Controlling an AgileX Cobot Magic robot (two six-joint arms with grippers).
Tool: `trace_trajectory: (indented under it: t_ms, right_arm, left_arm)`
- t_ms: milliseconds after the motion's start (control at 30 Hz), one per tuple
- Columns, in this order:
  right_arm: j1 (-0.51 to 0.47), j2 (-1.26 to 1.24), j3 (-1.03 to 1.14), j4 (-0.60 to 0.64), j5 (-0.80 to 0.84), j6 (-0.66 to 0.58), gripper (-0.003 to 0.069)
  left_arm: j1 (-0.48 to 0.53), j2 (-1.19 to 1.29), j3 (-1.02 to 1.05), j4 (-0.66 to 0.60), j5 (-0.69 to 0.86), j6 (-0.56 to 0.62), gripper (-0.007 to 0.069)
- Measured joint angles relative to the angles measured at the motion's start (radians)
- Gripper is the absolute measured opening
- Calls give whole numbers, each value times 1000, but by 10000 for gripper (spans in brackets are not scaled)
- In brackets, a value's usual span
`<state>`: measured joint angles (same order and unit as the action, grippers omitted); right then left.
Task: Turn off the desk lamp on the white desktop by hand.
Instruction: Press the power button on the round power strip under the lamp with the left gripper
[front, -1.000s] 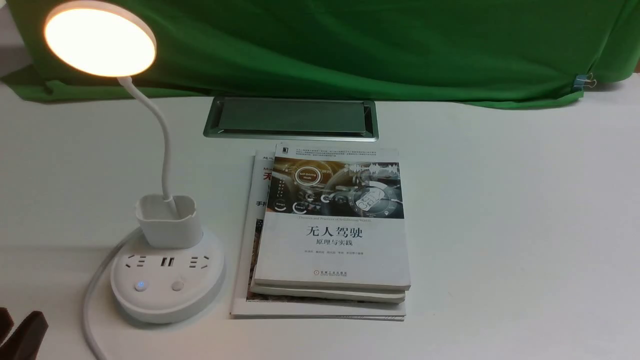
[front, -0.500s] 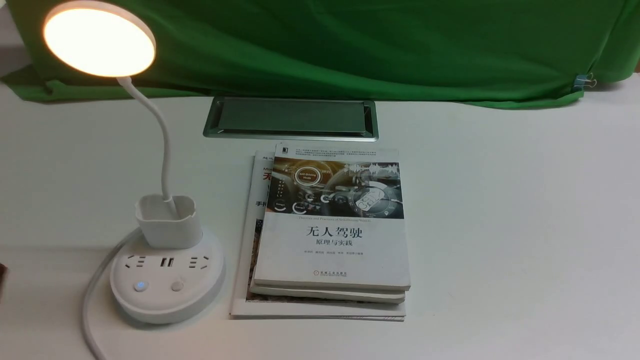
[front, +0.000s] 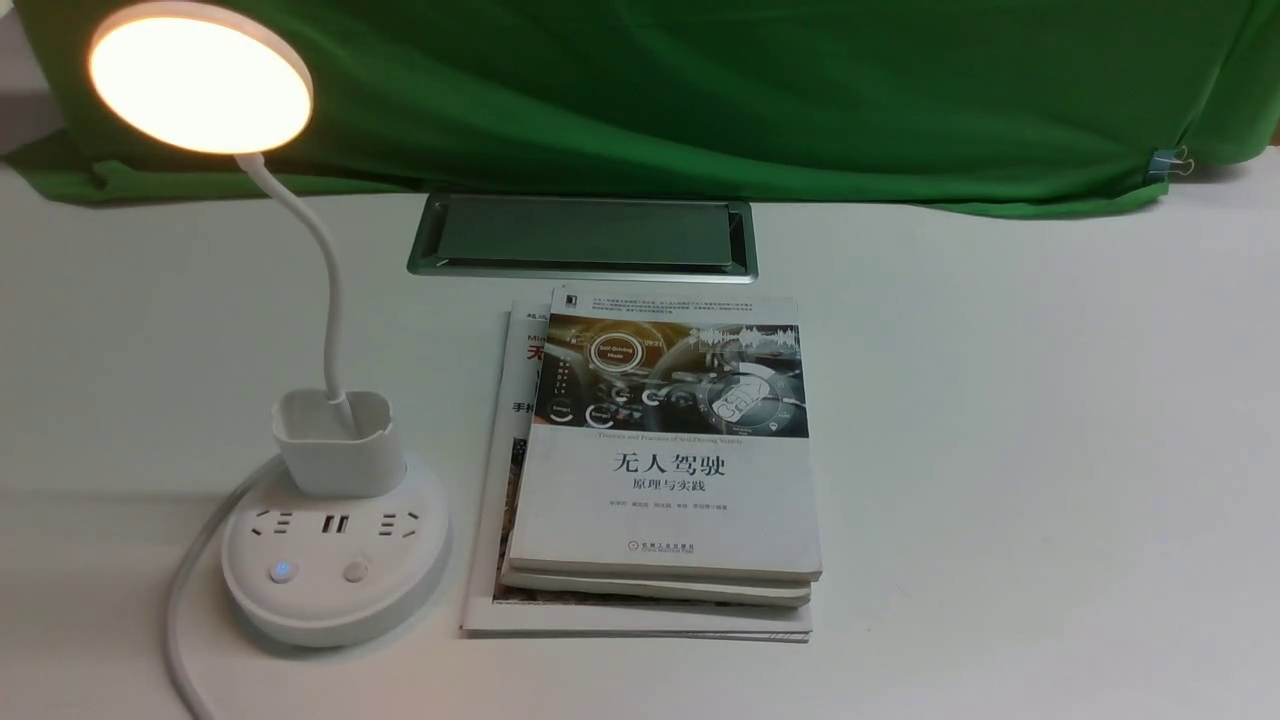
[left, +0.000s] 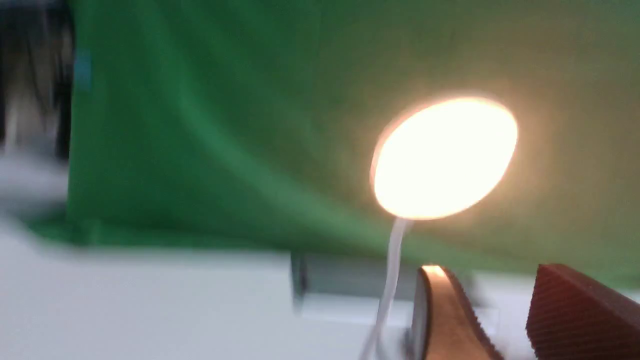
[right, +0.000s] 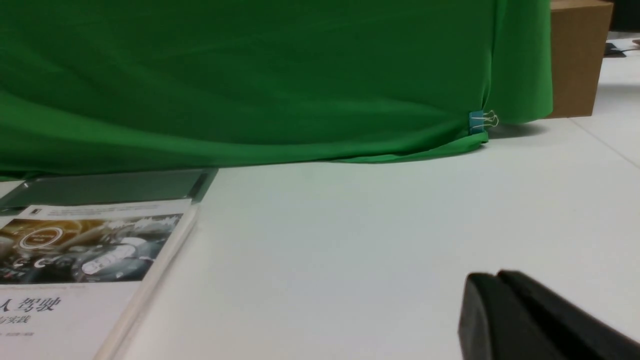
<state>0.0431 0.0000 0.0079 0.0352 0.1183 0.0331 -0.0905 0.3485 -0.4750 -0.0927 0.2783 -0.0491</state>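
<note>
Nearby, book stack (front: 660, 470) just beside lit desk lamp (front: 335, 450) base.

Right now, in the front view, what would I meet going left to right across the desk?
desk lamp → stack of books → blue binder clip

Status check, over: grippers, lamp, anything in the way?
Left gripper open, empty, facing desk lamp. Right gripper shut, low by white desktop. Lamp lit. Book stack beside base, buttons unobstructed.
</note>
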Motion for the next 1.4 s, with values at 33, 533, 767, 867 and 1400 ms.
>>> trace_trajectory:
  t_ms: [33, 533, 767, 867, 1400]
  right_arm:
    - [0, 0, 0, 0, 0, 0, 35]
    - [0, 0, 0, 0, 0, 0, 35]
    - [0, 0, 0, 0, 0, 0, 35]
    - [0, 0, 0, 0, 0, 0, 35]
    - [0, 0, 0, 0, 0, 0, 35]
  left_arm:
    - [0, 13, -5, 0, 9, 1, 237]
    - [0, 390, -20, -64, 269, 60, 234]
    - [0, 641, -164, -112, 429, 151, 90]
    - [-35, 767, -230, -78, 501, 163, 11]
    - [-279, 1168, -435, 161, 499, -79, 1]
